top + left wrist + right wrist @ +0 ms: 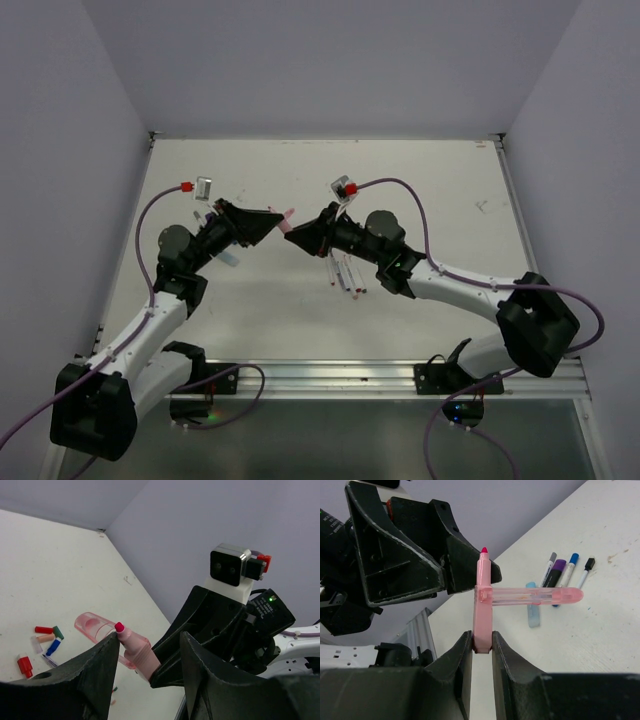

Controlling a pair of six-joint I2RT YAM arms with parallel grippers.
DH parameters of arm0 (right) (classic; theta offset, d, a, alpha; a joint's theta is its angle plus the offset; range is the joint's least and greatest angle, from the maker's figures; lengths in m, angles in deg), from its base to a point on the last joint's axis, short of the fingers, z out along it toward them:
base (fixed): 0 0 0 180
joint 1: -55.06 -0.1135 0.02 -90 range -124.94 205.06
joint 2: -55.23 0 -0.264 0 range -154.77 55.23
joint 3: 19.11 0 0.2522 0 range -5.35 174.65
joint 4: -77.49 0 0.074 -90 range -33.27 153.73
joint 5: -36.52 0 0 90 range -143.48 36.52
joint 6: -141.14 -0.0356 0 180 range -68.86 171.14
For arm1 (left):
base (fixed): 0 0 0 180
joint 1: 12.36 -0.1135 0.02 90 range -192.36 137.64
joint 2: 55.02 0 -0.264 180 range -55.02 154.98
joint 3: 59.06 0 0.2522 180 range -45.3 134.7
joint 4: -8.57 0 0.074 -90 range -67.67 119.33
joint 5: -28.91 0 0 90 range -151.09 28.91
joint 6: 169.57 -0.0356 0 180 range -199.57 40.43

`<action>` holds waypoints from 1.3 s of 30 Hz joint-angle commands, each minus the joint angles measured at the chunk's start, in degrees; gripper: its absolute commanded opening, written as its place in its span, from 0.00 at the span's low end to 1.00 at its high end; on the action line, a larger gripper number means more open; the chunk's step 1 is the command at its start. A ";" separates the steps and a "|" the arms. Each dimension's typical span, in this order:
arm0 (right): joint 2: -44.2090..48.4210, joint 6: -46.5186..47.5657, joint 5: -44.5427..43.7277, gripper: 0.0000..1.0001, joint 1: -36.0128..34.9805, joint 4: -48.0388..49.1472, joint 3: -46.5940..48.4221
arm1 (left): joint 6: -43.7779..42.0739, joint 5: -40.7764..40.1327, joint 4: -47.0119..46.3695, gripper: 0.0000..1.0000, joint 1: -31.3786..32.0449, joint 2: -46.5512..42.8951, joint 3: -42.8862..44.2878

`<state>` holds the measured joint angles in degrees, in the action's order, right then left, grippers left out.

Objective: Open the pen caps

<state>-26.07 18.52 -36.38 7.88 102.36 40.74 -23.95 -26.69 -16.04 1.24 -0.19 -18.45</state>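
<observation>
My right gripper point(482, 640) point(303, 238) is shut on the lower end of a pink highlighter barrel point(482, 605) and holds it upright above the table, its red tip point(483, 550) bare. A clear pink cap point(540, 595) lies crosswise against the barrel; I cannot tell whether it hangs on it or rests behind it. It also shows in the left wrist view point(92, 625). My left gripper point(150, 636) point(268, 225) is open and faces the right one, with one fingertip point(112, 642) beside the red tip. Loose caps, red point(43, 629), green point(58, 632) and blue point(53, 647), lie on the table.
Several slim pens point(345, 272) lie under the right arm. The right wrist view shows a purple highlighter point(555, 572), a blue-capped pen point(571, 562), a black-capped pen point(588, 566) and a light blue cap point(533, 612). Grey walls enclose the table point(420, 190) on three sides.
</observation>
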 commanded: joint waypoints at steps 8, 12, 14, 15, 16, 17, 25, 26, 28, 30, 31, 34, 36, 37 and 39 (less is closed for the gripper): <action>-1.41 -1.74 2.14 0.13 0.25 4.61 2.69 | 0.72 -0.99 -4.96 0.45 -0.33 -2.18 -0.05; -1.67 -1.74 2.76 0.13 0.33 4.61 3.04 | 0.90 -0.90 -5.31 0.39 -0.33 -1.83 -0.13; -1.85 -1.83 3.28 0.13 0.33 4.70 3.22 | 0.99 -0.73 -6.19 0.37 -0.33 -1.48 -0.31; -1.93 -2.09 3.46 0.13 0.25 4.87 3.22 | 0.99 -0.73 -6.54 0.35 -0.33 -1.39 -0.40; -2.11 -2.18 3.99 0.13 0.24 5.13 3.22 | 0.99 -0.73 -7.06 0.33 -0.33 -1.39 -0.48; -2.20 -2.36 4.34 0.13 0.33 5.22 3.22 | 0.81 -0.73 -7.50 0.31 -0.33 -1.39 -0.66; -2.73 -2.53 6.63 0.20 0.24 5.23 2.87 | -1.38 -2.31 -7.95 0.12 -0.33 -2.79 -1.01; -2.55 -2.53 6.63 0.21 0.24 5.23 2.52 | -1.91 -2.40 -7.69 0.10 -0.33 -2.88 -1.01; -2.20 -2.36 6.63 0.23 0.33 5.23 2.26 | -2.44 -2.84 -6.90 0.05 -0.33 -3.50 -1.10; -1.85 -2.36 6.80 0.25 0.60 4.96 1.90 | -3.14 -3.10 -6.20 0.01 -0.33 -3.76 -1.19; -1.85 -2.27 6.72 0.26 0.60 4.79 1.82 | -3.41 -3.54 -5.93 0.01 -0.33 -4.20 -1.19; -1.15 -1.57 7.24 0.31 0.95 3.47 1.82 | -4.28 -3.98 -5.49 0.00 -0.33 -4.64 -1.36; -0.10 -0.34 7.24 0.41 1.04 1.46 1.90 | -4.99 -4.24 -4.88 0.00 -0.33 -4.99 -1.19; 0.35 0.18 7.16 0.43 1.12 0.49 1.99 | -5.34 -4.33 -4.87 0.00 -0.33 -5.17 -1.19; 1.31 2.55 7.07 0.49 1.30 -3.36 2.60 | -6.22 -4.51 -4.17 0.00 -0.33 -5.34 -1.01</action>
<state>-27.84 17.69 -30.06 8.75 102.82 41.72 -27.19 -30.02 -19.15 1.16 -4.59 -19.72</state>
